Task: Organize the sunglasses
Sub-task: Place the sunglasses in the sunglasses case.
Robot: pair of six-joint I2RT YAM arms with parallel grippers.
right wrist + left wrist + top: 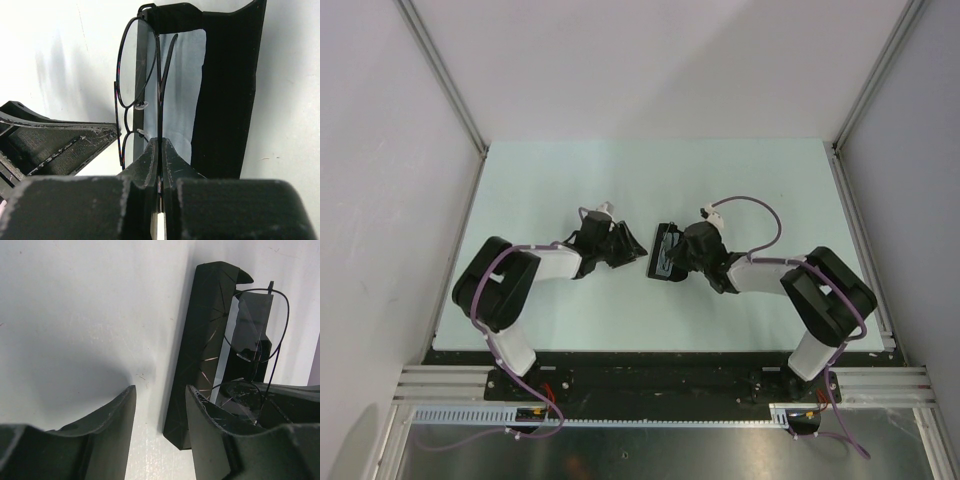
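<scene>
The sunglasses (134, 70), thin dark wire frames with clear roundish lenses, stand on edge over the open black oblong case (225, 90), which has a light blue cloth (186, 85) inside. My right gripper (160, 143) is shut on one slim temple arm and holds the glasses at the case mouth. In the left wrist view the sunglasses (272, 325) show partly over the case's open mouth. My left gripper (160, 407) is open and empty, low over the table, its right finger next to the case's near end. From above, both grippers (632, 250) (674, 256) meet at the case (664, 262).
The pale table (650, 180) is bounded by metal frame rails (858, 230) on both sides and white walls beyond. The left gripper's finger (65, 145) shows close to the left of the glasses in the right wrist view.
</scene>
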